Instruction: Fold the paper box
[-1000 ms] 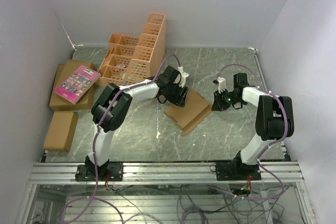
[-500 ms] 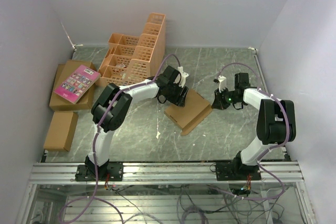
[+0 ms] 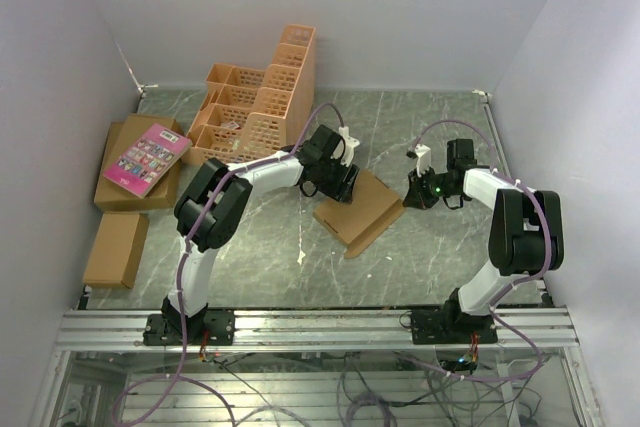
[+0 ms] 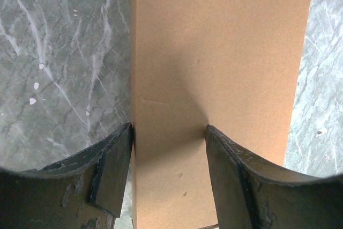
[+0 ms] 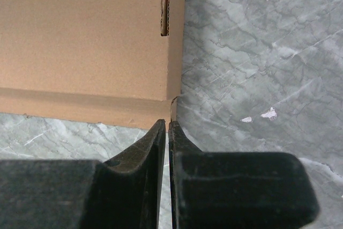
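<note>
The paper box is a mostly folded brown cardboard box lying mid-table. My left gripper rests over the middle of its far left edge. In the left wrist view the left gripper is open, one finger at the box's left edge and the other on the brown panel. My right gripper sits at the box's right corner. In the right wrist view the right gripper is shut, with a thin flap edge of the box running into its jaws.
An orange lattice crate stands at the back left. A pink book lies on a brown carton by the left wall, with another carton nearer. Walls close in on the left, the back and the right.
The right arm's elbow has drifted slightly to the right while its gripper stayed at the box's corner. The left arm and the box have not moved.
</note>
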Robot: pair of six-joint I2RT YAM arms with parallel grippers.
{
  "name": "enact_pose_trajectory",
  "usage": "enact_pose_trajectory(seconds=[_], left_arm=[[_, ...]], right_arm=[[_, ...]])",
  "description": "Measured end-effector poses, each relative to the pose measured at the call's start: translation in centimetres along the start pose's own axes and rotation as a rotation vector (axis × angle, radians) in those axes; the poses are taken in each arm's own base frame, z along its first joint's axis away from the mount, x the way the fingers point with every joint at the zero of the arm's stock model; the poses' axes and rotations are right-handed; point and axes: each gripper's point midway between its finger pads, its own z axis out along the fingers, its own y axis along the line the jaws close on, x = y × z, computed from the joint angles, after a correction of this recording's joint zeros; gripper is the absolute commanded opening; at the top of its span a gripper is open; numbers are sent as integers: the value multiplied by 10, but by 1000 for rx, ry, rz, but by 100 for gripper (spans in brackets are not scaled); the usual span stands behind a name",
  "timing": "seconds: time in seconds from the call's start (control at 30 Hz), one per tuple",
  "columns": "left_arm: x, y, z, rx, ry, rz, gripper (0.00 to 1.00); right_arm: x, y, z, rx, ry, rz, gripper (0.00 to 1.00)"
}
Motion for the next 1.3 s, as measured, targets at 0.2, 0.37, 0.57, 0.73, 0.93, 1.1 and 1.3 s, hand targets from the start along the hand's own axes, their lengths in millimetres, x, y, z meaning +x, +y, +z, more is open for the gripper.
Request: enact_pose_trajectory(seconds=[0.2,0.37,0.57,0.73,0.93,1.1,1.3], left_arm=[[0,0,0,1,0,0,65],[0,0,0,1,0,-1,65],[0,0,0,2,0,-1,65],[0,0,0,2,0,-1,65],[0,0,0,1,4,-2,65],[-1,0,0,1,9,-3,65],[0,0,0,1,11,-4,65]], right_arm=[[0,0,0,1,0,-1,9],[1,-1,0,3,3,0,5],[2,-1,1,1,6,-7,0],[3,-1,2,1,7,-21,0],[2,3,3,8,12,-64,0],[2,5,3,22,24,-96,0],[2,0,2,67,36,-98,0]])
